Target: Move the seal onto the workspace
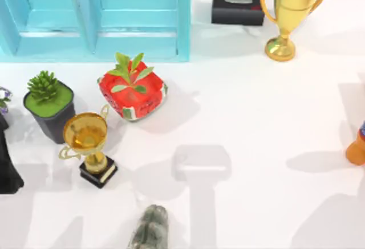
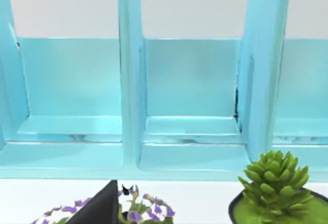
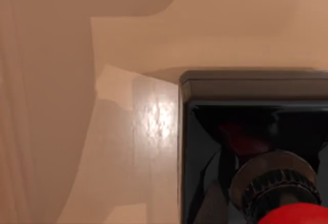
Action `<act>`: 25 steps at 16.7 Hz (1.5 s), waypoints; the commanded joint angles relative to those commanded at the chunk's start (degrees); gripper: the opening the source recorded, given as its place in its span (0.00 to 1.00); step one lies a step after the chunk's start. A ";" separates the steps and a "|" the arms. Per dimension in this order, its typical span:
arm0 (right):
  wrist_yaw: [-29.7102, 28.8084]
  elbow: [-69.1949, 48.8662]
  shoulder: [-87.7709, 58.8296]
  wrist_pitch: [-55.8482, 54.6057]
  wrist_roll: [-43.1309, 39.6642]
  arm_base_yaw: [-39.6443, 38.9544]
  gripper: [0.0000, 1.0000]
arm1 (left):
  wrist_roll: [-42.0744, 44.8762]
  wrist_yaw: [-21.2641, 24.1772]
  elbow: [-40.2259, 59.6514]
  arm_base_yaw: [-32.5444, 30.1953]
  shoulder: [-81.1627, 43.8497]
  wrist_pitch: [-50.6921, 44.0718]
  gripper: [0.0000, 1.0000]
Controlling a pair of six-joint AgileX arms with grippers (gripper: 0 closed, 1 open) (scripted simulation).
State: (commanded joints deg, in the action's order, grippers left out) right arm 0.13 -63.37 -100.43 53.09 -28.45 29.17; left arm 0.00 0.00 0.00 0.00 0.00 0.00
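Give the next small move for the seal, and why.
Probably ease the right arm down so the small stamp with black square base and red knob settles on the plain white tabletop. The right wrist view looks past the knob to the base, bare surface beyond; contact is unclear. Left arm sits parked at the left edge.

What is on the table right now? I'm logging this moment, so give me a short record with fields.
seal: black base and red knob, close under the right wrist camera
workspace: white tabletop
cabinet: light blue, back left
large trophy: back right
small trophy: black base, front left
succulent: dark pot, left
leafy plant: red pot, beside the succulent
black box: right of the cabinet
grey-green lump: front edge
left arm: left edge
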 joint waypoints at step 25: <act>0.11 -22.03 11.39 33.50 28.96 -28.82 0.00 | 0.00 0.00 0.00 0.00 0.00 0.00 1.00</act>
State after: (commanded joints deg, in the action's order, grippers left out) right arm 0.23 -85.40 -89.05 86.58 0.51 0.36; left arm 0.00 0.00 0.00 0.00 0.00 0.00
